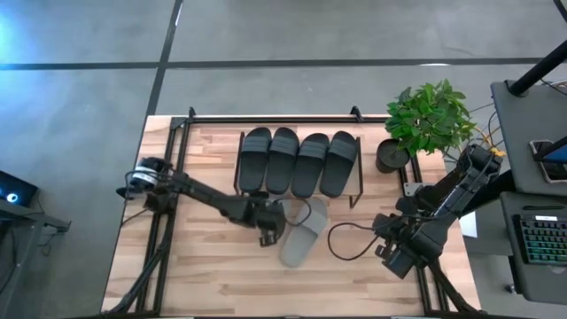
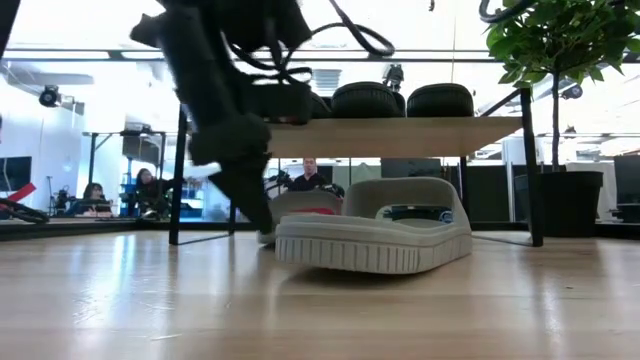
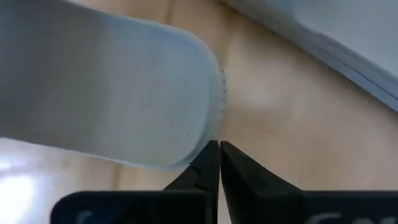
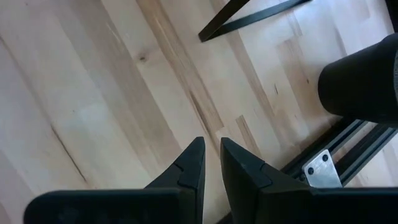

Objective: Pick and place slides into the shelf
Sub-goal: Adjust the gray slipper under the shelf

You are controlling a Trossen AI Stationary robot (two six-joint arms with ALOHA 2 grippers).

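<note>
Four dark slides (image 1: 297, 162) lie side by side on the top board of the shelf (image 2: 400, 135). Two light grey slides lie on the table in front of it: one (image 1: 301, 237) (image 2: 375, 235) rests flat on its sole, the other (image 1: 288, 209) shows partly behind my left arm. My left gripper (image 1: 268, 236) (image 3: 219, 149) is shut, slanting down, its tips at the rounded end (image 3: 205, 124) of a light grey slide. My right gripper (image 1: 394, 259) (image 4: 211, 149) hangs over bare table at the right, its fingers a narrow gap apart with nothing between them. My left gripper's shut fingertips (image 3: 211, 152) stand right at the rim of the light grey slide's rounded end (image 3: 198, 149), coming slanting down from the table's left. I cannot tell whether they touch it. The slide lies on the table.
A potted plant (image 1: 430, 120) in a dark pot (image 1: 392, 156) stands at the shelf's right end. A black cable (image 1: 347, 241) loops above the table between the slides and my right gripper. Black frame rails (image 4: 336, 155) run along the table's side edges.
</note>
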